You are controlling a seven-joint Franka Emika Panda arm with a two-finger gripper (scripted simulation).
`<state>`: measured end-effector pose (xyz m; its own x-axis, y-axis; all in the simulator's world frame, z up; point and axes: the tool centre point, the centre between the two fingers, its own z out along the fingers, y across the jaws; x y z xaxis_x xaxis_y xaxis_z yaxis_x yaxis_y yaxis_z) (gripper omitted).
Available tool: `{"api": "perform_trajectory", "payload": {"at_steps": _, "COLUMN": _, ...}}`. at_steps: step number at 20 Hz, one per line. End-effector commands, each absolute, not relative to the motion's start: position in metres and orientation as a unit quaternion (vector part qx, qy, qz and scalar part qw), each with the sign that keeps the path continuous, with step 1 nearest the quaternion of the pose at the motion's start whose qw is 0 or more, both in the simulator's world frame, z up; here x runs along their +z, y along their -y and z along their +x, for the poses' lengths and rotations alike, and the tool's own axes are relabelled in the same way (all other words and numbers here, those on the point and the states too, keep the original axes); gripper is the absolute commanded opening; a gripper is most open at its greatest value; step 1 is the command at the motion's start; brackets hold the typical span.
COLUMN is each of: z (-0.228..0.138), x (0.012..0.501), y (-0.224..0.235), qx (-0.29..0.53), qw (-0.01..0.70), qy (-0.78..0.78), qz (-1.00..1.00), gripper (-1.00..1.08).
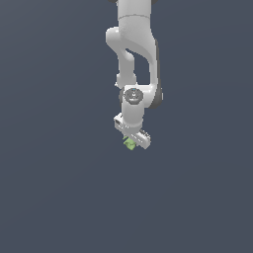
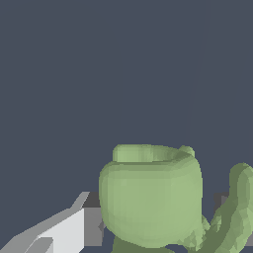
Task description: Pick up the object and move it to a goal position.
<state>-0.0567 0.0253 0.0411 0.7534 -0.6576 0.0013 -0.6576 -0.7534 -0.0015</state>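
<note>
Pincer (image 1: 132, 141) pinching light-green object (image 1: 129, 144), plain dark-grey ground all around, nothing nearby blocking

A flat, dark slate-blue surface (image 1: 54, 188) fills the exterior view from edge to edge, evenly coloured, with no seam, border or marking to be seen. The wrist view shows the same plain dark surface (image 2: 74, 74). Whether it is a floor or a tabletop cannot be told.
</note>
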Motion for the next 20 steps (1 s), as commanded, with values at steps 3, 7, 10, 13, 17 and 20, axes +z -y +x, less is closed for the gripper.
{"api": "perform_trajectory", "payload": {"at_steps": 3, "z": -0.057, "x": 0.041, "y": -0.025, "qx": -0.001, "qw": 0.001, "qy": -0.351, "qz": -0.936, "gripper": -1.0}}
{"api": "perform_trajectory", "payload": {"at_steps": 7, "z": -0.055, "x": 0.045, "y": -0.022, "qx": -0.001, "qw": 0.001, "qy": -0.351, "qz": -0.936, "gripper": -1.0}}
{"api": "perform_trajectory", "payload": {"at_steps": 10, "z": -0.051, "x": 0.053, "y": -0.016, "qx": -0.001, "qw": 0.001, "qy": -0.351, "qz": -0.936, "gripper": -1.0}}
{"api": "perform_trajectory", "payload": {"at_steps": 13, "z": -0.044, "x": 0.065, "y": -0.007, "qx": -0.001, "qw": 0.001, "qy": -0.351, "qz": -0.936, "gripper": -1.0}}
{"api": "perform_trajectory", "payload": {"at_steps": 17, "z": -0.032, "x": 0.087, "y": 0.01, "qx": -0.001, "qw": 0.0, "qy": -0.351, "qz": -0.936, "gripper": -1.0}}
{"api": "perform_trajectory", "payload": {"at_steps": 20, "z": -0.021, "x": 0.108, "y": 0.025, "qx": -0.001, "qw": 0.0, "qy": -0.351, "qz": -0.936, "gripper": -1.0}}
